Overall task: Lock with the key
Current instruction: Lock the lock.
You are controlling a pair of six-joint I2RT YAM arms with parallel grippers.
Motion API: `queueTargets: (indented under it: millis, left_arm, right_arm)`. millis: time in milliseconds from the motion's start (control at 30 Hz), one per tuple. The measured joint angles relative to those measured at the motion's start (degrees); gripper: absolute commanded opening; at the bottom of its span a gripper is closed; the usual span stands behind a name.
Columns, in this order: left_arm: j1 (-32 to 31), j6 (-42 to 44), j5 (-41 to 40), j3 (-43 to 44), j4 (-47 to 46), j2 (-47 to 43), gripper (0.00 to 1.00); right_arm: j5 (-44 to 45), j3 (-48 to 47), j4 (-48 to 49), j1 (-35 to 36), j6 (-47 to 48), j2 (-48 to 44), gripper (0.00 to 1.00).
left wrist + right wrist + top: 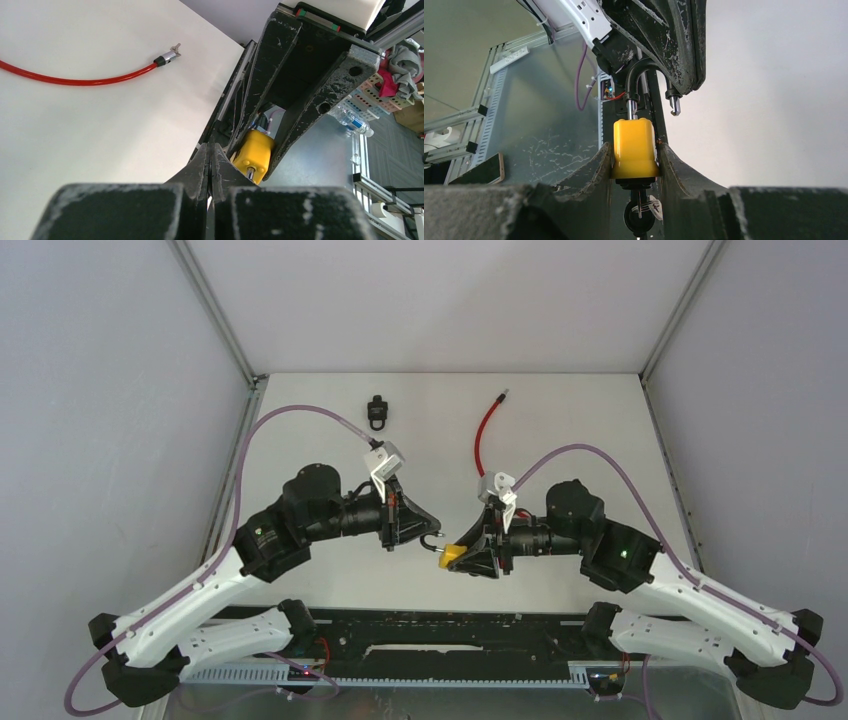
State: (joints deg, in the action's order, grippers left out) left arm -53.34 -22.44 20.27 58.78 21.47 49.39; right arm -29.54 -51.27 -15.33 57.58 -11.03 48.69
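Note:
My right gripper [462, 554] is shut on the yellow padlock body [453, 557], which it holds above the table between the two arms. In the right wrist view the padlock [635, 147] sits between my fingers [591, 172]. A black-headed key [639, 218] is in its underside. The black shackle [646, 67] is open, its free end [674, 106] out of the body. My left gripper [426, 531] faces the right one and is shut beside the shackle. In the left wrist view my gripper [210, 156] is closed beside the padlock [255, 154].
A black key fob [376, 412] lies at the back of the white table [560, 430]. A red cable [485, 435] with a metal tip lies at the back middle, and it also shows in the left wrist view [75, 80]. Grey walls and metal rails bound the table.

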Motion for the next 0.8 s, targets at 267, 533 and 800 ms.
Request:
queueTargets:
  millis: [267, 533, 800]
  left_arm:
    - [0.0, 0.0, 1.62, -2.73, -1.05, 0.26, 0.04]
    - [0.0, 0.0, 2.32, -3.63, -0.79, 0.83, 0.13]
    - [0.0, 0.7, -7.06, -3.67, 1.25, -4.24, 0.59]
  right_arm:
    - [1.03, 0.0, -0.02, 0.07, 0.42, -1.29, 0.0]
    - [2.38, 0.0, 0.02, 0.04, 0.83, -1.88, 0.0]
    - [3.08, 0.0, -0.42, 0.04, 1.66, -2.47, 0.0]
